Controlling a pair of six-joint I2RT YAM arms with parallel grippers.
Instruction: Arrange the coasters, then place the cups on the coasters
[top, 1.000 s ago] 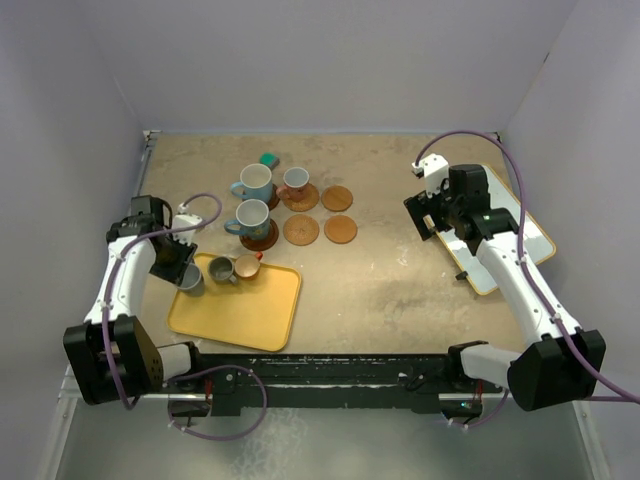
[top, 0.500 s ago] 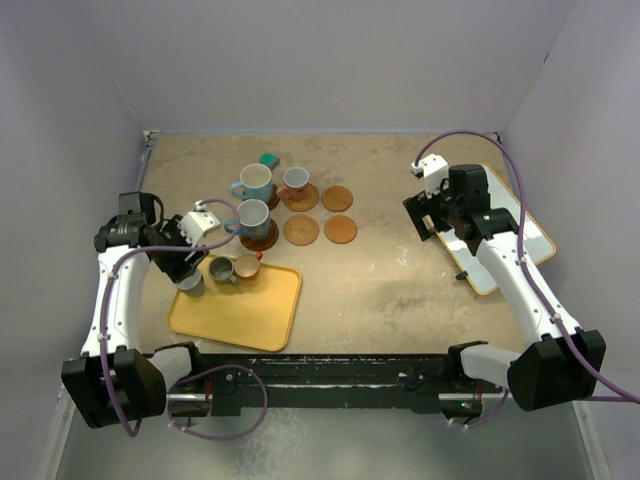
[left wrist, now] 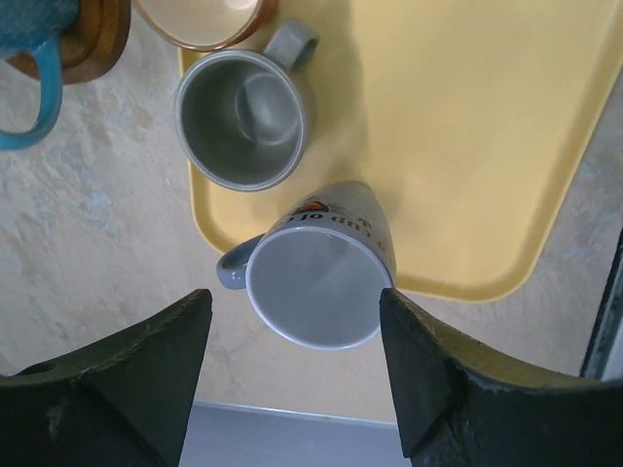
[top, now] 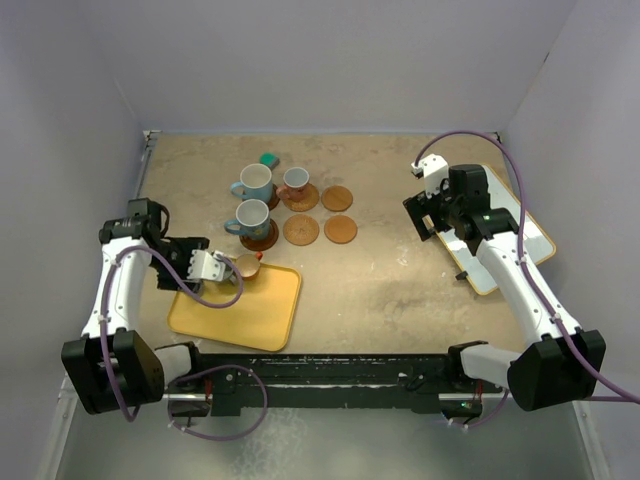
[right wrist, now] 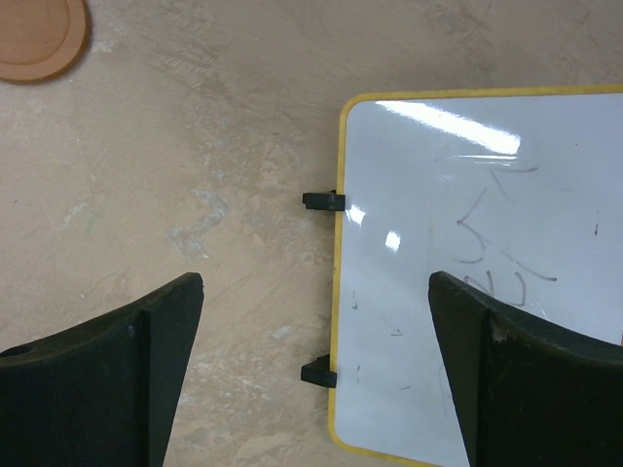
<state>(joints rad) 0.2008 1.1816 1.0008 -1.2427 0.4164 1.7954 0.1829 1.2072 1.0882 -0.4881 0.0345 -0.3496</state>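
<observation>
Left wrist view: on the desk (left wrist: 88,224) the yellow tray (left wrist: 467,146) carries a grey printed mug (left wrist: 311,292) at its corner. Left end effector (left wrist: 292,313) is spread wide, straddling it, not clamping. Ceramic, so probably stiff, glossy-slick and chippable. Pinch the wall at the rim, clear of the handle. Right end effector (right wrist: 313,287) is wide and empty over the whiteboard (right wrist: 487,243).

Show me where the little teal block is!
In the top view, the teal block sits near the back of the table, left of middle, just behind the far blue mug.
</observation>
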